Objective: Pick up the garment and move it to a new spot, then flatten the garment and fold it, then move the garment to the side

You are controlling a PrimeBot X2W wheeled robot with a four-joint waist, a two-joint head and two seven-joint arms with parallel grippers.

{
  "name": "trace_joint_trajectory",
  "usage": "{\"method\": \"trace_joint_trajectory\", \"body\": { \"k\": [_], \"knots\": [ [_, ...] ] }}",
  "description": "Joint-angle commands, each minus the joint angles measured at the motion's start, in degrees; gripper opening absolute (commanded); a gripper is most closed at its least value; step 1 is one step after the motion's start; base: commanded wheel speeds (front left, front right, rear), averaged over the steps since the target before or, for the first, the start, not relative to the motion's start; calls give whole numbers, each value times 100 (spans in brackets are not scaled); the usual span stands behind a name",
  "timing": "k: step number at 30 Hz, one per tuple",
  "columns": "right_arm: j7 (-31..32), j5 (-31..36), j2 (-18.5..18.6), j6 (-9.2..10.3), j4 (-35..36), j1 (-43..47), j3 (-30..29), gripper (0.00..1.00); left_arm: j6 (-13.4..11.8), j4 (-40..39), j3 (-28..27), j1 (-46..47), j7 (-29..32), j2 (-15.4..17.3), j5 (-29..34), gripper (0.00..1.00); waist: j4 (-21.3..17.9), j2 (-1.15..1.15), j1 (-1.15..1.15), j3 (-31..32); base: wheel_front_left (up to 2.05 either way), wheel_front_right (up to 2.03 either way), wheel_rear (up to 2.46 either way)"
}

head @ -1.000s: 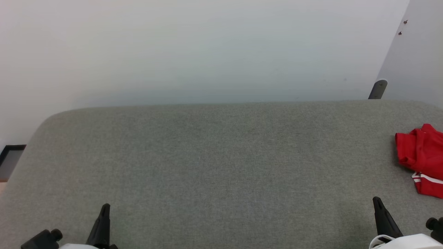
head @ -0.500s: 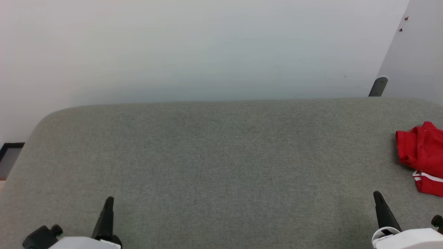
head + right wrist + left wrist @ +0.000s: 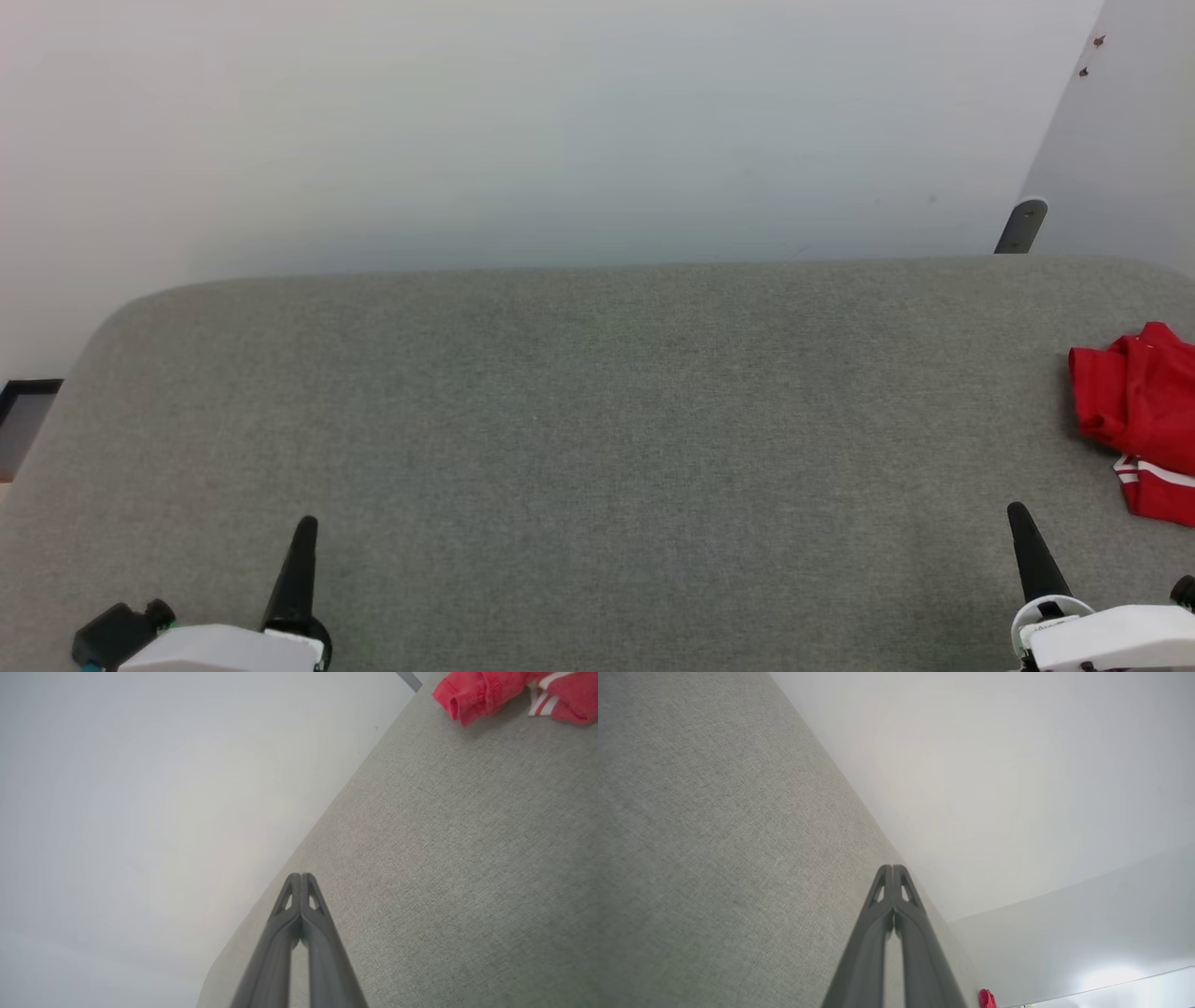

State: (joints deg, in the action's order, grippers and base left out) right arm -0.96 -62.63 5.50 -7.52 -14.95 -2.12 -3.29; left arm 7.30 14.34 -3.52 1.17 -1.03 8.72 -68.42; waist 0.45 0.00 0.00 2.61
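The garment (image 3: 1134,411) is seen bunched and creased on the grey padded surface (image 3: 597,420), not spread flat. Part of it is cut off by the frame, so a fold cannot be judged. Either a heap awaiting pickup or a bundle already set aside would be fitted. It lies ahead and to the right of the right pincer (image 3: 1018,513), near but apart, and well apart from the left pincer (image 3: 305,527). The 2 pincers are clenched, with nothing grasped.
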Motion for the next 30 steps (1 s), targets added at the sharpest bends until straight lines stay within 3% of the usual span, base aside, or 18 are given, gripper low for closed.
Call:
{"method": "trace_joint_trajectory", "body": {
  "k": [1,30],
  "knots": [
    [30,-122,6,3,59,-155,-32,0,17,-54,-37,121,18,1,-105,0,-1,0,0,-4,0,0,0],
    [427,-1668,-147,2,83,-316,-196,0,25,-45,-190,350,428,-319,-1337,0,-22,0,0,-134,0,0,0]
  ]
}}
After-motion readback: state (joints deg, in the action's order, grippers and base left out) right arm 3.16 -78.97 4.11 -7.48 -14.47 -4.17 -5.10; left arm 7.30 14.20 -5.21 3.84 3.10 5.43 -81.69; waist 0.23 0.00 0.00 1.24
